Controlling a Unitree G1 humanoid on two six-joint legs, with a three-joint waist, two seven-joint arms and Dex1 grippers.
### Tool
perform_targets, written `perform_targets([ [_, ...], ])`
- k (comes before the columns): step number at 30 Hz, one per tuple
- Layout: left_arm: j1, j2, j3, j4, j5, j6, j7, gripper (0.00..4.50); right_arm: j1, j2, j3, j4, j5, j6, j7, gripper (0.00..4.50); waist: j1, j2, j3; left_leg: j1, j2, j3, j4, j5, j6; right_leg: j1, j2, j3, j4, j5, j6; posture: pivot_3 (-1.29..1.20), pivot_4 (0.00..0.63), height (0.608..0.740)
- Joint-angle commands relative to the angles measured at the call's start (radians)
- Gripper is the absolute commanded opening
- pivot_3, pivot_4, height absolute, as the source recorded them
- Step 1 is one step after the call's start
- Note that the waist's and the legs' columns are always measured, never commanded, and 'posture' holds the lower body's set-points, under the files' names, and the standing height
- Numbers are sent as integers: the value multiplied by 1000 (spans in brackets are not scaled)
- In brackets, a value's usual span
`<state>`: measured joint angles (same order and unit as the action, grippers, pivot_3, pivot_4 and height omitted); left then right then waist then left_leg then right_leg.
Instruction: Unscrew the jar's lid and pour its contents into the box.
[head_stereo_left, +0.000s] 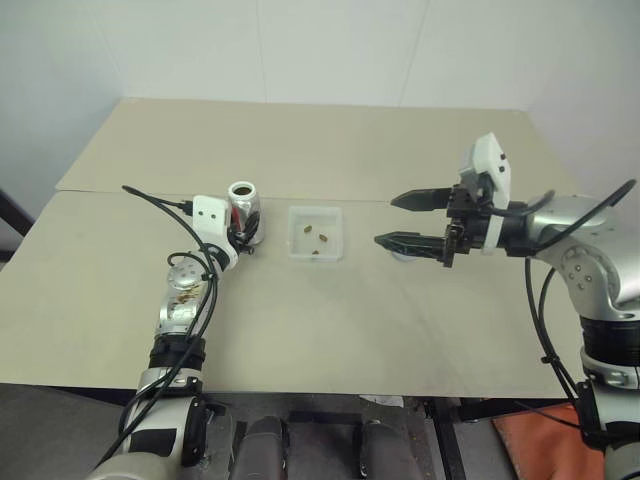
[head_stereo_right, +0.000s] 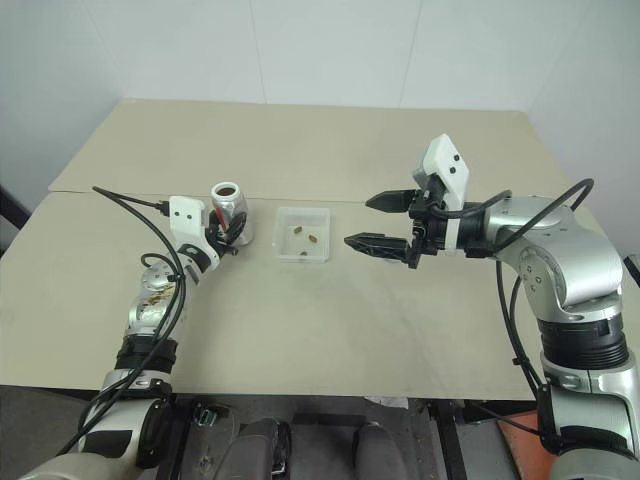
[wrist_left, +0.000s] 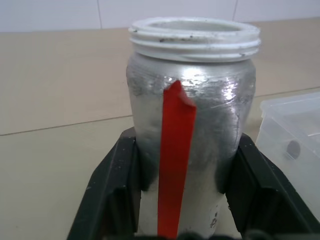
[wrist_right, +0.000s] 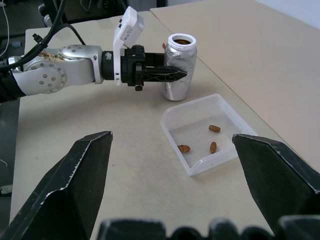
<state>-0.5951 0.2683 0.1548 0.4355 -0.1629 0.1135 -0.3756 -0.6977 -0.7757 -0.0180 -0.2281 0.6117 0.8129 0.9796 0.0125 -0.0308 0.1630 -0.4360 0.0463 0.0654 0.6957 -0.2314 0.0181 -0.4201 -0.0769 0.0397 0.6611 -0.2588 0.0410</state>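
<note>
Jar (wrist_left: 190, 125) stands upright on the bench (head_stereo_left: 300, 320), lidless, between the fingers (wrist_left: 112, 195) of the left end effector (head_stereo_left: 243, 232), which flank its lower body; whether they clamp it or have slackened I cannot tell. It looks light, rigid and slick-walled, so the mid-body seems the best hold. Just beyond it the box (wrist_right: 205, 132) holds three brown pieces (wrist_right: 214, 128); the right end effector (head_stereo_right: 370, 222) hovers spread wide and empty on the box's far side.

Open gap betw. jar (head_stereo_left: 244, 205) & box (head_stereo_left: 316, 234).

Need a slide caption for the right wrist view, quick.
Open jar upright in left gripper beside the box holding three brown pieces.
</note>
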Motion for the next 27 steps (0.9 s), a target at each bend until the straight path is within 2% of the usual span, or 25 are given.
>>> perform_targets([
  [1,-3,3,-1,-22,-9,6,1,3537,-4,-18,-43,-36,16,-8,-4,4500,-1,0,0,0,0,0,0,0,0,0,0,0,0,0,0,0,150,740],
  [4,19,15,-2,-68,-12,26,-7,4477,-4,-15,-44,-39,19,-8,-3,4500,-2,0,0,0,0,0,0,0,0,-1,0,0,0,0,0,0,150,740],
  [12,139,64,-19,-265,-15,142,-49,4477,1,-8,-41,-51,22,-5,-8,4500,-5,0,0,0,1,0,-1,0,0,-1,0,1,0,0,0,0,150,740],
  [18,336,184,-21,-539,-59,267,-164,4477,36,-12,-54,-81,30,5,-21,4500,-10,0,0,0,1,-3,-2,0,0,-1,0,2,-1,0,0,0,150,740],
  [22,435,287,31,-697,-157,337,-277,4477,62,-20,-58,-88,33,1,-27,4500,-11,0,0,1,2,-3,-2,0,0,-1,0,2,0,0,0,0,150,740],
  [27,488,457,173,-836,-361,371,-489,4477,136,-78,-34,-99,-31,-84,24,4500,-9,0,0,3,2,-3,-2,0,0,0,0,2,-1,0,0,0,150,740],
])
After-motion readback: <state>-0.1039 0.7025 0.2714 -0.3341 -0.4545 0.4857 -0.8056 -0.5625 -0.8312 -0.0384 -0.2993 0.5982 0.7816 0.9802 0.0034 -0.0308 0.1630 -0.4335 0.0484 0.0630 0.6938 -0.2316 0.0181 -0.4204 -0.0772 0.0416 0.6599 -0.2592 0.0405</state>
